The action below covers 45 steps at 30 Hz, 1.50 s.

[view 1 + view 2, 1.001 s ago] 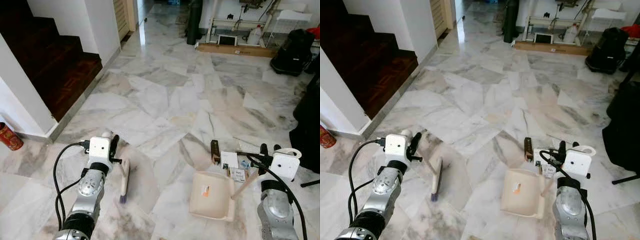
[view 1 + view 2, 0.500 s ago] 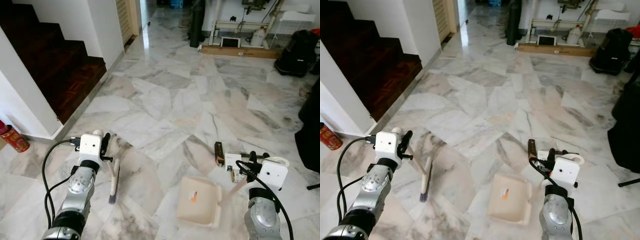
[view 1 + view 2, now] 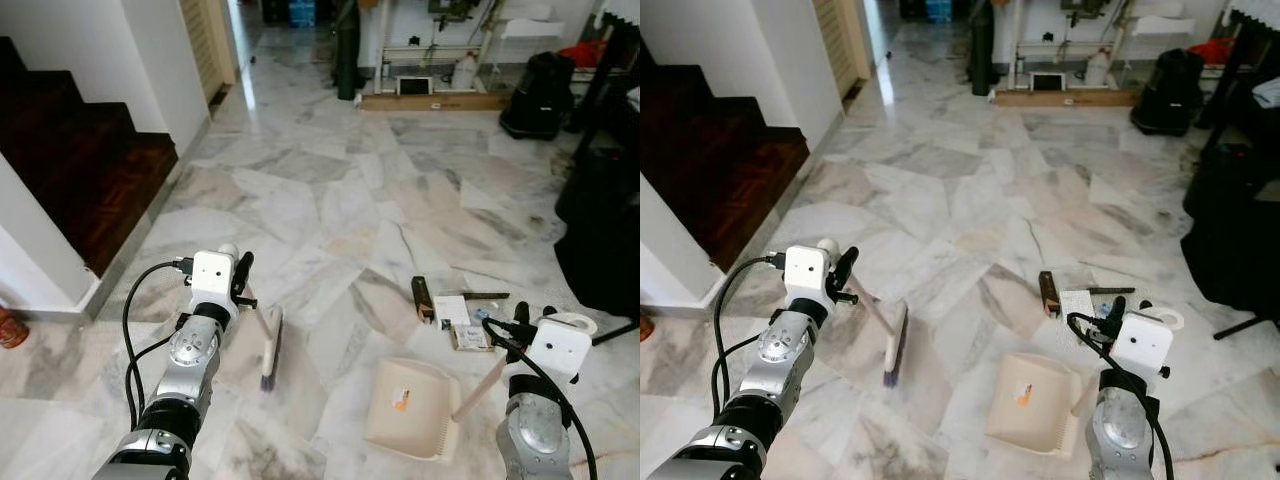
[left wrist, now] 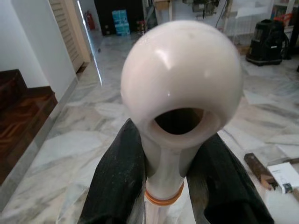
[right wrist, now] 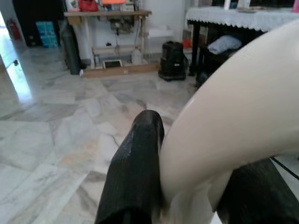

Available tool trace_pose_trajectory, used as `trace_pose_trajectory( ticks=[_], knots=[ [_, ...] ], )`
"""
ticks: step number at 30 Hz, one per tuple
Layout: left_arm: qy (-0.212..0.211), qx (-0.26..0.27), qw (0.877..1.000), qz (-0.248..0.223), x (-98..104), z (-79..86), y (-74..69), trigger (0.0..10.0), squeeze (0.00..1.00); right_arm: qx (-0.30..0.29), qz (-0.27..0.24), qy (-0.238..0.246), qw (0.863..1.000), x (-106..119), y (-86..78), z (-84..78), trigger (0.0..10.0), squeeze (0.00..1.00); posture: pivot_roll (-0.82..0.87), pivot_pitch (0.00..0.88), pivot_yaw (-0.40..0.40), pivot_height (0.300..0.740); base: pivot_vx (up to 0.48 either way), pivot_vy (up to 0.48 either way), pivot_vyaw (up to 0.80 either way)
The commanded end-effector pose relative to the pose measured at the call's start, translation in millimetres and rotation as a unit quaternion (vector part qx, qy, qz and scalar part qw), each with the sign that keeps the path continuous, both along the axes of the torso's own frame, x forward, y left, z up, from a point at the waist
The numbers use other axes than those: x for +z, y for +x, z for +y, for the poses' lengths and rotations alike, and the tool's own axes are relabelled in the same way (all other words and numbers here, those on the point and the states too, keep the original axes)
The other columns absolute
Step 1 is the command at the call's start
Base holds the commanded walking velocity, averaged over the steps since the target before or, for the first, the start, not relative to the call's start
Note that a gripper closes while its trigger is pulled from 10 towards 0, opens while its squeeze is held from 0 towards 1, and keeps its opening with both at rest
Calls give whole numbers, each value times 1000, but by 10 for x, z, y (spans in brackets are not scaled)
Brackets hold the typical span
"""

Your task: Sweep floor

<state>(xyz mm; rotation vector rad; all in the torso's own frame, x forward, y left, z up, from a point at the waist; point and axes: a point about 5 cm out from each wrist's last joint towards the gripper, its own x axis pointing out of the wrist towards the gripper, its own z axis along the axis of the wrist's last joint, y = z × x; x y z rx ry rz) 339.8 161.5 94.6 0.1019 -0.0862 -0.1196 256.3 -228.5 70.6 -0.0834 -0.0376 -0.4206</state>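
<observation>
Currently moving into position | left gripper [image 4: 163, 186] clamped on brush [image 3: 270, 345] handle | right gripper [image 5: 187, 186] clamped on dustpan [image 3: 410, 408] handle | litter [image 3: 455, 310] ahead of dustpan | next: sweep litter into pan.

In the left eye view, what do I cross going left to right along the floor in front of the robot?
Left end effector → brush → dustpan → scattered litter → right end effector.

Right hand [image 5: 187, 186] — around, seemingly, dustpan handle [image 5: 233, 107]

Camera view swung rightward, forward.
</observation>
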Motion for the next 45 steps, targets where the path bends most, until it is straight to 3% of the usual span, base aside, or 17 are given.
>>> trace_pose_trajectory(
  ticks=[1, 13, 21, 45],
  knots=[
    [2, 19, 1000, -18, 80, 108, 30, 10000, 0, 19, -37, -2, 999, 184, 105, 82, 10000, 0, -166, 0, 55, 740, 0, 292, 0],
    [3, 15, 1000, -21, 124, 89, 70, 10000, 0, 6, -38, 3, 999, 198, 113, 43, 10000, 0, -173, 0, 83, 740, 0, 363, -584],
    [7, 10, 1000, -24, 154, 99, 91, 10000, 0, 9, -40, 13, 999, 200, 144, 104, 10000, 0, -167, 0, 92, 740, 0, 424, 0],
    [8, 0, 1000, -28, 175, 80, 106, 10000, 0, 9, -37, 19, 999, 180, 163, 131, 10000, 0, -164, 0, 96, 740, 0, 421, -776]
  ],
)
